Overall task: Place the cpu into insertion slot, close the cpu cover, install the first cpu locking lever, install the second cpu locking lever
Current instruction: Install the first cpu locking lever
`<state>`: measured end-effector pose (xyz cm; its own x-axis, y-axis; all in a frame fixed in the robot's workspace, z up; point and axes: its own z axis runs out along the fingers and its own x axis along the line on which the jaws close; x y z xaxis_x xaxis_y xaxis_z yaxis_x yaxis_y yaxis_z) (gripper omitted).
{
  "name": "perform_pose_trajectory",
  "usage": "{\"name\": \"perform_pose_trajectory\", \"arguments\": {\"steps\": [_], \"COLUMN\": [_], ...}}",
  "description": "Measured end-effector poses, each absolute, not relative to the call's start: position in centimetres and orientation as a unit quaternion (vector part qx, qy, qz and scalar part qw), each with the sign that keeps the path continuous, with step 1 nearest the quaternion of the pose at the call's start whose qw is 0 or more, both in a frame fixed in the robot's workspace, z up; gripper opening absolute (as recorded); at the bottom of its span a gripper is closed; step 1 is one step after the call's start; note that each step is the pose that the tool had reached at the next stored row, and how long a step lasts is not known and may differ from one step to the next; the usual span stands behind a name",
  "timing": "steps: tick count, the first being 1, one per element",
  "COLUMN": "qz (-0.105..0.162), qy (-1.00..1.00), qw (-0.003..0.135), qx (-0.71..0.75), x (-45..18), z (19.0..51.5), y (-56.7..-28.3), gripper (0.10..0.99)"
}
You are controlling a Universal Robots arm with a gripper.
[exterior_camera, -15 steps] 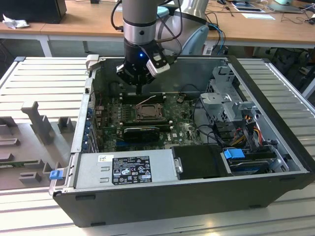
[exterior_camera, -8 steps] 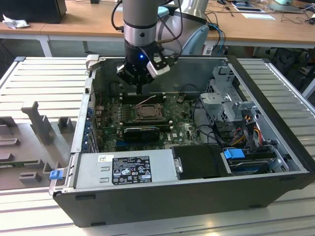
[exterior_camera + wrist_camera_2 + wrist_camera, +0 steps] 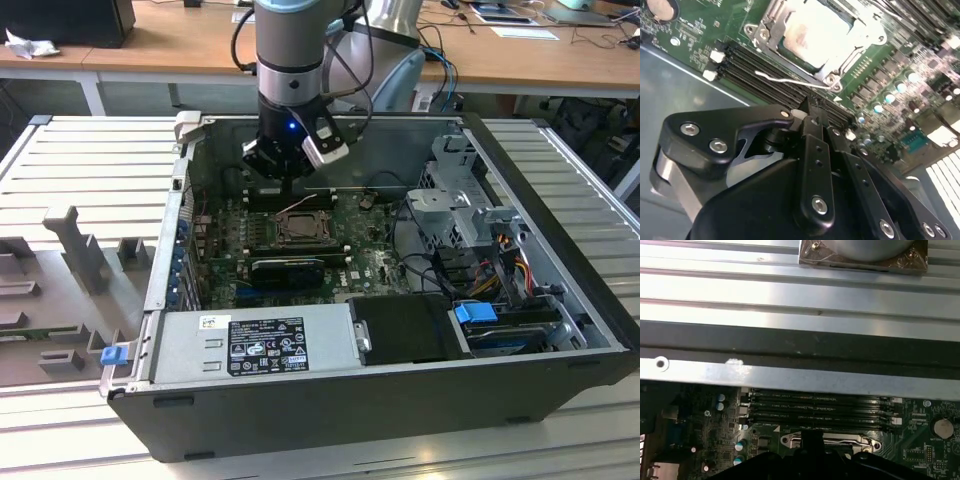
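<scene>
While the gripper [image 3: 812, 111] hovers beside the insertion slot [image 3: 300, 228], fingers pinched together and empty, the cpu [image 3: 815, 31] lies seated, framed by the cpu cover [image 3: 856, 44].

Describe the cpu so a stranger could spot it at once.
In the open computer case, look at the green motherboard under the robot's pincer. The cpu lies in the metal-framed insertion slot at the board's middle: the one pale, flat square, beside long black memory slots.
</scene>
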<state>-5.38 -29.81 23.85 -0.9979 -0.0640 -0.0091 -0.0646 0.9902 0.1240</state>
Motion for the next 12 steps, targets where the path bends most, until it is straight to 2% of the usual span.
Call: {"name": "perform_pose_trajectory", "arguments": {"steps": [12], "qz": [0.062], "qy": [0.998], "qw": [0.004], "qx": [-0.033], "x": [-3.3], "z": [22.5], "y": [-29.4], "gripper": [0.106]}}
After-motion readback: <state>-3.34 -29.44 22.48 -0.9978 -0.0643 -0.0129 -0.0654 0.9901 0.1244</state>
